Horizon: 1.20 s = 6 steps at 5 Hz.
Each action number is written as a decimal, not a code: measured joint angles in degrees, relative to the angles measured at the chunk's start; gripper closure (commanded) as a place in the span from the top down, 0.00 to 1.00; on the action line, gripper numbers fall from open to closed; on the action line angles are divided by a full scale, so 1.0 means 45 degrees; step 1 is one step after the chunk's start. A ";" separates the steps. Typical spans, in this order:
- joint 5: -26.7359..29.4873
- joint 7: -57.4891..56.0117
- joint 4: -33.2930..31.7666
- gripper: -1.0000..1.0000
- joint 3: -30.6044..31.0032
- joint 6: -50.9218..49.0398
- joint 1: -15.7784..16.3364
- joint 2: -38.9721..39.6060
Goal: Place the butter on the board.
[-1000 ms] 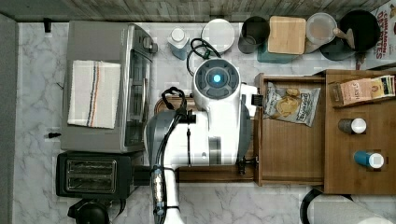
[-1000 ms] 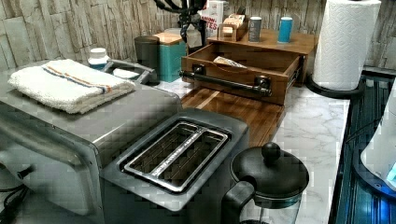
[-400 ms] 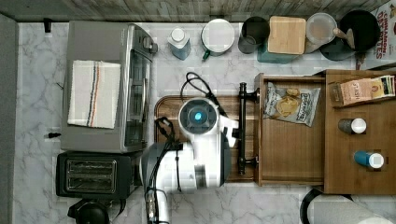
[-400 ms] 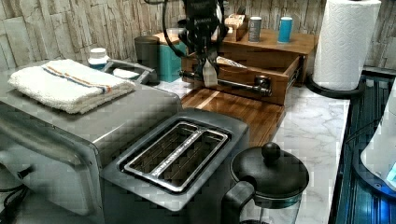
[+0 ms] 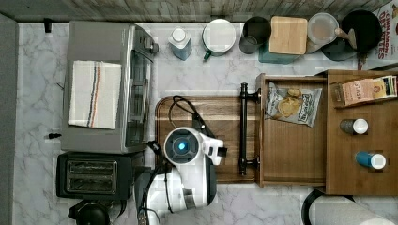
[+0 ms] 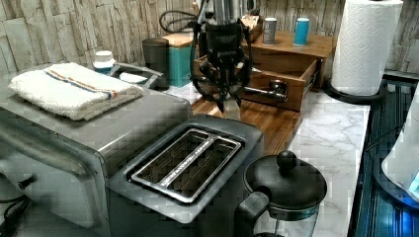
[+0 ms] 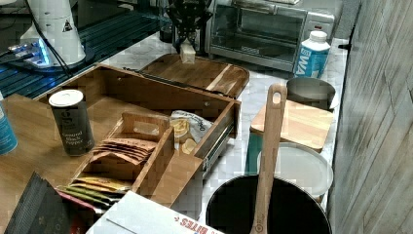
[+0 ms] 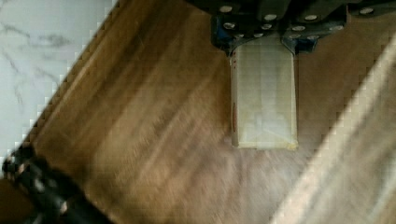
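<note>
Gripper [image 8: 264, 39] clamped on butter [image 8: 264, 95], stick hanging upright over board [image 5: 220, 115]. In the top view, arm sits toward the board's 7 o'clock corner. Judgement: lower straight down until the stick's end touches wood, then release; avoid tilt, or it topples.

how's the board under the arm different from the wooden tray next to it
The board is flat and darker; the tray is lighter, with raised walls and a black bar handle. The tray holds a snack bag; over the board the gripper holds the butter. Both are wooden.
</note>
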 measured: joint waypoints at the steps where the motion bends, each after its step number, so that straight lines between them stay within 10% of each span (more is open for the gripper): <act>1: 0.0005 0.0249 -0.0472 0.00 0.0684 0.0137 0.0037 0.0086; 6: 0.0757 0.0420 -0.0721 0.00 0.1161 0.3127 0.0540 0.0641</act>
